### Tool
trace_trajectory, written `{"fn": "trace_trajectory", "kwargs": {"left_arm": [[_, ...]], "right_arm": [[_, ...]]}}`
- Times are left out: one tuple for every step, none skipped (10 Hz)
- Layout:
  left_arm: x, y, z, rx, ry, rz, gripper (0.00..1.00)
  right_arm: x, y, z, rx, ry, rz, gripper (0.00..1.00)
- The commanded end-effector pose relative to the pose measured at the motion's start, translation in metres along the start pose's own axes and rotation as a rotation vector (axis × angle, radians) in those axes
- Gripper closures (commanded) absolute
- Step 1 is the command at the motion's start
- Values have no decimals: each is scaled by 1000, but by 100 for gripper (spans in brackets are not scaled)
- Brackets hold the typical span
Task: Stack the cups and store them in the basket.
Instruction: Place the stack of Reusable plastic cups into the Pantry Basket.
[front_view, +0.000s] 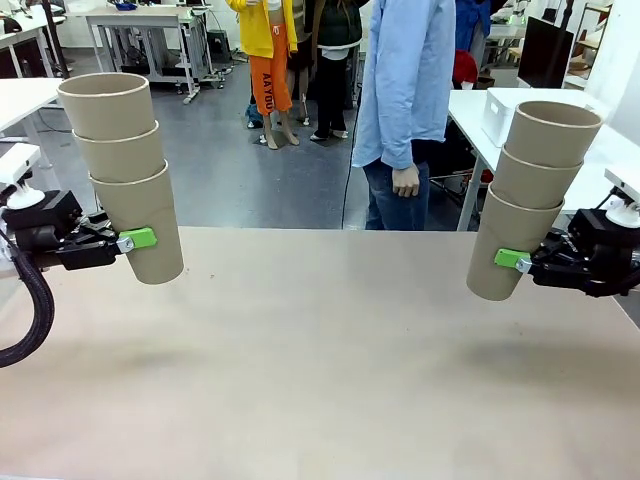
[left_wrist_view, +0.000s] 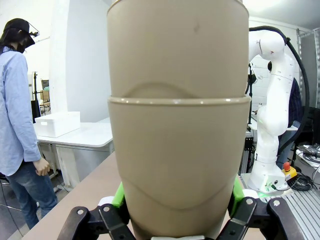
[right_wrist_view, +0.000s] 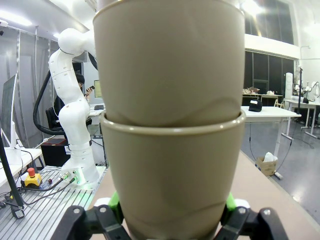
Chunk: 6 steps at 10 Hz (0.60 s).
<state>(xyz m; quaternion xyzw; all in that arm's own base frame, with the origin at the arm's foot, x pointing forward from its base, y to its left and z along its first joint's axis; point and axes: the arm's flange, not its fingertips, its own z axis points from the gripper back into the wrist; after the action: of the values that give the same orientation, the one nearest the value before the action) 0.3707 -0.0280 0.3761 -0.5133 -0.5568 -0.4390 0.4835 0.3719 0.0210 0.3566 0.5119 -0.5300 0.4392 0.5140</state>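
Cups: six, in two threes, both aloft over the table (front_view: 320, 350); left stack (front_view: 120, 170), table's left end, clamped by left gripper (front_view: 140, 240); right stack (front_view: 535, 200), right end, clamped by right gripper (front_view: 512, 260). Outstanding: merging, basket.

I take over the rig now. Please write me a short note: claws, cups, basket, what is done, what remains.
Left claw: shut on the lowest cup of the left stack, three nested cups held above the table.
Right claw: shut on the lowest cup of the right stack, also three cups, also lifted.
White bin: on the white table beyond the right stack.
Done: two stacks.
Left: join them, store in the bin.
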Motion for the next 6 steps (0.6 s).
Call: {"fn": "trace_trajectory", "kwargs": {"left_arm": [[3, -1, -1, -6, -6, -17, 14], [3, -1, -1, -6, -6, -17, 14], [3, -1, -1, -6, -6, -17, 14], [3, -1, -1, -6, -6, -17, 14], [3, -1, -1, -6, -6, -17, 14], [3, -1, -1, -6, -6, -17, 14]], "right_arm": [[3, 0, 0, 0, -2, 10, 15], [3, 0, 0, 0, -2, 10, 15], [3, 0, 0, 0, -2, 10, 15], [3, 0, 0, 0, -2, 10, 15], [3, 0, 0, 0, -2, 10, 15], [3, 0, 0, 0, -2, 10, 15]]}}
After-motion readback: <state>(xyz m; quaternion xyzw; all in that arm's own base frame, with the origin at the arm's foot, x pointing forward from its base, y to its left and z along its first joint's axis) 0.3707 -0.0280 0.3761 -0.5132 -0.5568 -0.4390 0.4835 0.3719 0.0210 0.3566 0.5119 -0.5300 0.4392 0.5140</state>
